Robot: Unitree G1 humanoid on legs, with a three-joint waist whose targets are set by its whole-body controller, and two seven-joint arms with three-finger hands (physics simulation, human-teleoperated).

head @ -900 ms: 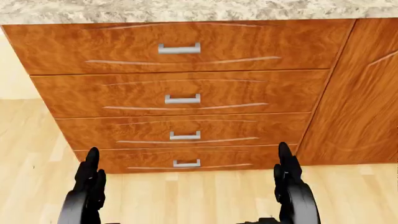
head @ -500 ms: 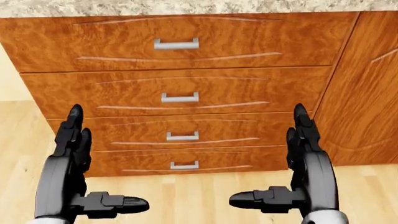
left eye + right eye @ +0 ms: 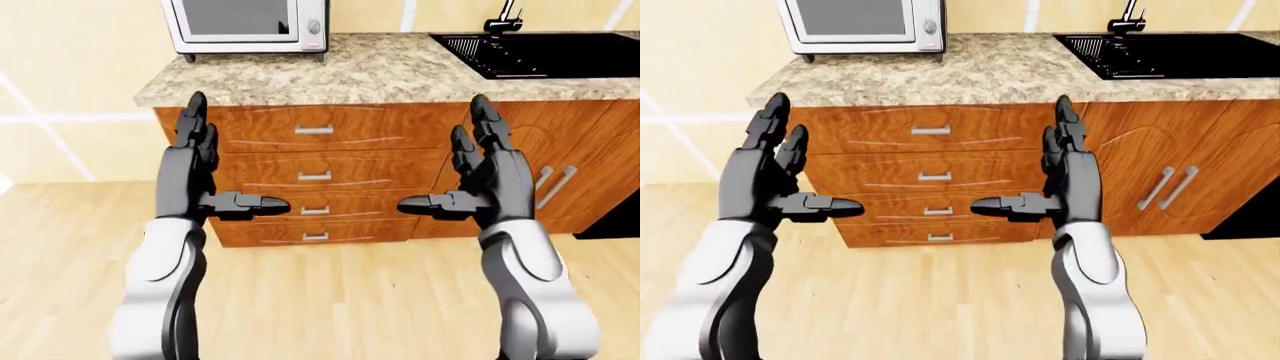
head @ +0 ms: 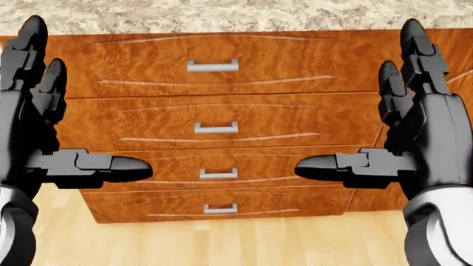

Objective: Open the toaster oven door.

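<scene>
Toaster oven (image 3: pixel 247 24) sits at top left of the left-eye view, on the granite countertop (image 3: pixel 380 71); its top is cut off by the frame edge, so only the lower body shows. Pale silver-white casing, grey glass door, a round knob at the right of its face, small dark feet. Door appears closed; no handle can be made out.

Left hand (image 3: pixel 197 174) stands upright below the oven and well apart from it, palm turned inward, fingers spread straight up, thumb jutting sideways toward the other hand; it holds nothing. Glossy black segmented fingers, smooth white forearm shell. In the head view this hand is cut by the left edge.

Between the hands: a stack of four drawers (image 4: pixel 214 113), reddish burl-wood fronts with thin curved grooves, each with a short brushed-metal bar handle. The thumbs cover parts of the third drawer.

Right hand (image 3: pixel 485 176) mirrors the left: upright, fingers spread wide, thumb pointing left, empty.

Right of the drawers: cabinet doors (image 3: pixel 1160 172) of the same wood, arched panels, two long slanted metal pulls. Above, a black sink (image 3: pixel 545 52) set in the counter, ribbed drainer, faucet (image 3: pixel 503 19) cut off at the top. Pale wood-plank floor (image 3: pixel 340 300) beneath.
</scene>
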